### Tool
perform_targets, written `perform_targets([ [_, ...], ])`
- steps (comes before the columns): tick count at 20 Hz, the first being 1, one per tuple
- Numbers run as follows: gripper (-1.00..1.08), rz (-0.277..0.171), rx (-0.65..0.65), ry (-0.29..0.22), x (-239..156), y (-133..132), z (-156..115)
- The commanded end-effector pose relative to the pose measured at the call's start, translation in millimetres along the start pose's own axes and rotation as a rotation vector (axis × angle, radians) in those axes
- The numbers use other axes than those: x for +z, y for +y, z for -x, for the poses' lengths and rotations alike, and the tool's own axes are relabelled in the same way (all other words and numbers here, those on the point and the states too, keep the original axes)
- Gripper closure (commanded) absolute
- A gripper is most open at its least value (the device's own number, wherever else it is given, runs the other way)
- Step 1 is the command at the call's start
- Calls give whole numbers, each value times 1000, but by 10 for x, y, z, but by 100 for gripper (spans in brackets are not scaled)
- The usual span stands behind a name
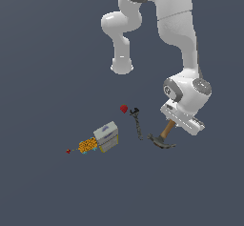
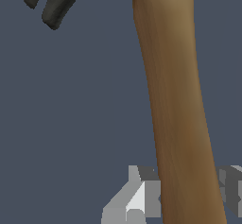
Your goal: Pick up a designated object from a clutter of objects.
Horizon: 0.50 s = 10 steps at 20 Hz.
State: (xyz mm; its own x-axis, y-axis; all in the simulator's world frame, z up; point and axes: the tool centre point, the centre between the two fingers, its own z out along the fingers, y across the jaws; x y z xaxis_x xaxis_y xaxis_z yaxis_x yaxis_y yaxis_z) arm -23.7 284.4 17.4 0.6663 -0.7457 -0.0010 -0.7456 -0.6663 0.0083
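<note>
The hammer (image 1: 164, 135) lies near the chain-like tool (image 1: 137, 125), its handle running between the fingers (image 2: 137, 197) of the tool (image 2: 186, 194). You are at the grasp step; whether the tool is clenched cannot be told. Confirm closure, then lift straight up.

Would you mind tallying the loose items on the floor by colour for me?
Red: 2, lump and tiny bit
Orange: 1, patterned piece
Grey-white: 1, box
Dark: 1, chain-like tool
Brown and dark grey: 1, hammer
Total: 6
</note>
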Motion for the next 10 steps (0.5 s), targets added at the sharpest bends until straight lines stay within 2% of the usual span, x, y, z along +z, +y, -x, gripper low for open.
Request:
perform_targets([
  [1,108,-8,-1,1,8,-38,-1],
  [10,108,0,0,0,-99,55,-40],
])
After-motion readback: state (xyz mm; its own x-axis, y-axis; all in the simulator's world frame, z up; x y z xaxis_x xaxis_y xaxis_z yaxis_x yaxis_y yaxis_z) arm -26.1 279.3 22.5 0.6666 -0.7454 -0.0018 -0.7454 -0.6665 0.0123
